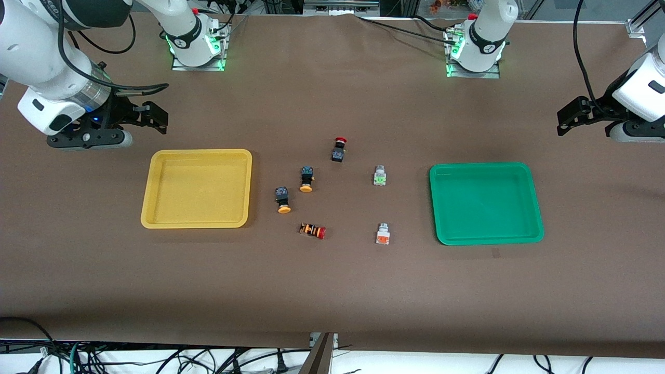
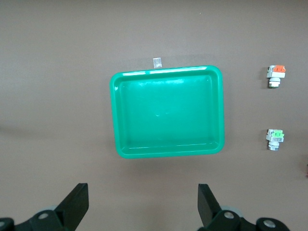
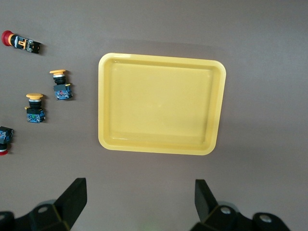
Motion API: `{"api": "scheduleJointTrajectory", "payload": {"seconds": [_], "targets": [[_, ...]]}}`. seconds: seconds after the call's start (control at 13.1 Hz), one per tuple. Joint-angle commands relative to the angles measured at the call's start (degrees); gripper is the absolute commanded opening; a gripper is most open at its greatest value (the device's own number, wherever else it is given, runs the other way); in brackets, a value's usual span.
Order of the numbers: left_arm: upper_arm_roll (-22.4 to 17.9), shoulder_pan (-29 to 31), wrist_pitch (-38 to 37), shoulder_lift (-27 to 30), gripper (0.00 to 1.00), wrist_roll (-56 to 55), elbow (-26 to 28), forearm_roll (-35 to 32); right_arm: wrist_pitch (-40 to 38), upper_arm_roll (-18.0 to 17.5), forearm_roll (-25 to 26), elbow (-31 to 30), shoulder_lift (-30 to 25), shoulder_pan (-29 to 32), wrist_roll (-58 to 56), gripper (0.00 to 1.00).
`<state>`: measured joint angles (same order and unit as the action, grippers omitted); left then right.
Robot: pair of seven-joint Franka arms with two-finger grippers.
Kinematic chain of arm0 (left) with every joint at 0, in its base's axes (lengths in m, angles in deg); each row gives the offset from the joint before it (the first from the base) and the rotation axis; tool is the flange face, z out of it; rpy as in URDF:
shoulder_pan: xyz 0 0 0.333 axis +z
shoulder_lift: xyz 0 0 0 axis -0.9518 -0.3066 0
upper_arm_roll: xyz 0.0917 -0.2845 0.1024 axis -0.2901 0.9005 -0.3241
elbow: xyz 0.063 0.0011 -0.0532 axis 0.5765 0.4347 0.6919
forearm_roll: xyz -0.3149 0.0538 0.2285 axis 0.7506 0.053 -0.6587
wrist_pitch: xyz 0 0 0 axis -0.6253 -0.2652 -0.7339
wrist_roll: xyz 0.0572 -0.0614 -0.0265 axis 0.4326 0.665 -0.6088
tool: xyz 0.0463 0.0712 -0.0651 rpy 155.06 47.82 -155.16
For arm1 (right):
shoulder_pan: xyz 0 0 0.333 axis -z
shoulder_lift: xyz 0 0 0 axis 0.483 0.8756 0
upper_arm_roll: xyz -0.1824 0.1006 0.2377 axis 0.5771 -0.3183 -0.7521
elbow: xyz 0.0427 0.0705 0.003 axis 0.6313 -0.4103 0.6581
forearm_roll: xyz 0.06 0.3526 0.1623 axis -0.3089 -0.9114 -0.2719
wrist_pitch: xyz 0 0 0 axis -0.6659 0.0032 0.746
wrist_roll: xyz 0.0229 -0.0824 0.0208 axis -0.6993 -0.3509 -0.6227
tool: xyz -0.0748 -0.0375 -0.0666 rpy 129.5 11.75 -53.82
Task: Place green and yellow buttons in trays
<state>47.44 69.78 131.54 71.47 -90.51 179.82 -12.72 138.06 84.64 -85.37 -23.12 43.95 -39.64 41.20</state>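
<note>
Six task buttons are lying on their sides on the bench [image 1: 332, 291] between the trays. The two yellow-capped buttons [image 1: 283, 200] [image 1: 306, 179] are sitting just beside the yellow tray [image 1: 196, 224], long axes running 12 to 6 in the front view, caps pointing to 6, toward the front camera. The green-faced button [image 1: 380, 176] and the orange-faced button [image 1: 383, 234] are resting near the green tray [image 1: 488, 239], the orange one nearer the camera, both with coloured faces toward 6. The red-capped black button [image 1: 338, 149] is lying farthest from the camera; the orange-striped button [image 1: 313, 230] is pointing its red cap to 3.

The right gripper [image 3: 139, 197] is hovering by the yellow tray, fingers [image 3: 72, 197] spread wide, holding nothing. The left gripper [image 2: 144, 202] is hovering by the green tray, fingers [image 2: 207, 202] likewise wide apart and empty.
</note>
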Motion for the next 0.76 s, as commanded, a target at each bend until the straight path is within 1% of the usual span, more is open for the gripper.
{"api": "scheduleJointTrajectory", "payload": {"seconds": [0.0, 0.23, 0.69], "targets": [[-0.6, -0.8, -1.4, -0.7, 1.00, 1.0, -1.9, -0.7, -1.8, -0.8, -0.5, 1.9, 0.6, 1.2, -0.3, 0.99], [-0.6, -0.9, -1.4, -0.7, 1.00, 1.0, -1.9, -0.7, -2.9, -1.0, -0.6, 1.8, 0.4, 1.1, 0.4, 0.99], [-0.5, -1.0, -1.4, -0.7, 1.00, 1.1, -1.9, -0.7, -2.6, -0.9, -0.6, 2.3, 0.7, 0.9, 0.3, 0.99]]}}
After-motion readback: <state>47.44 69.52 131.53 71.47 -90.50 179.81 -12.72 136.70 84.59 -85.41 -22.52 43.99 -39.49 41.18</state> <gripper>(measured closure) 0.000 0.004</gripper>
